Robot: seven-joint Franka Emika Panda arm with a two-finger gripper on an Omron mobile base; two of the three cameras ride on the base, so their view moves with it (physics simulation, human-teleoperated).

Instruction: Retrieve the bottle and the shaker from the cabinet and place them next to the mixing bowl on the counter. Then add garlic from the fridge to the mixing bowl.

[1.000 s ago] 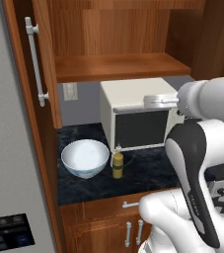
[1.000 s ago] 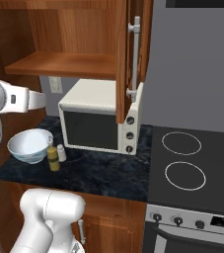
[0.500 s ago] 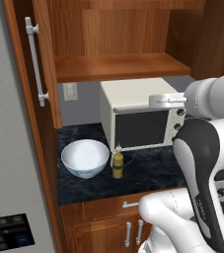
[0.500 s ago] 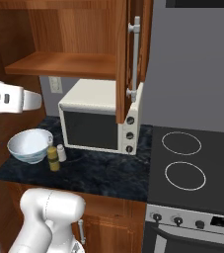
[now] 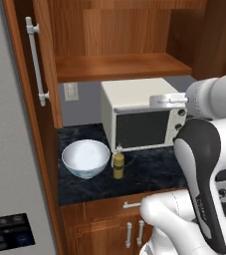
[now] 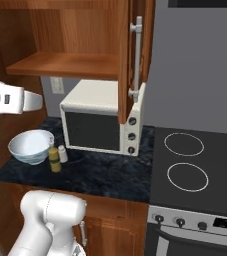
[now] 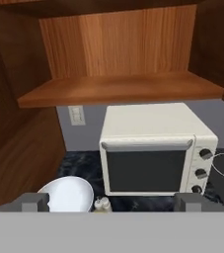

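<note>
The white mixing bowl (image 5: 85, 158) (image 6: 31, 146) (image 7: 66, 195) sits on the dark counter. Just to its right stands the yellow bottle (image 5: 118, 165) (image 6: 54, 160) (image 7: 102, 204), with the small white shaker (image 6: 63, 154) beside it. My gripper (image 7: 111, 201) is open with nothing between its widely spread fingertips (image 7: 33, 201). It hangs back from the counter at about the height of the toaster oven's top. In the left base view my white hand (image 5: 168, 99) shows in front of that oven. The garlic is out of view.
A white toaster oven (image 5: 144, 119) (image 6: 97, 122) (image 7: 153, 153) fills the counter's back right. The cabinet above stands open with a bare shelf (image 5: 119, 65) (image 7: 118, 89); its doors (image 5: 40, 60) (image 6: 130, 55) swing outward. The grey fridge (image 5: 5, 149) is at left, a stovetop (image 6: 185, 160) at right.
My arm's upper links have shifted slightly back, away from the cabinet. The bowl, bottle and shaker have not moved, and the gripper has stayed open.
</note>
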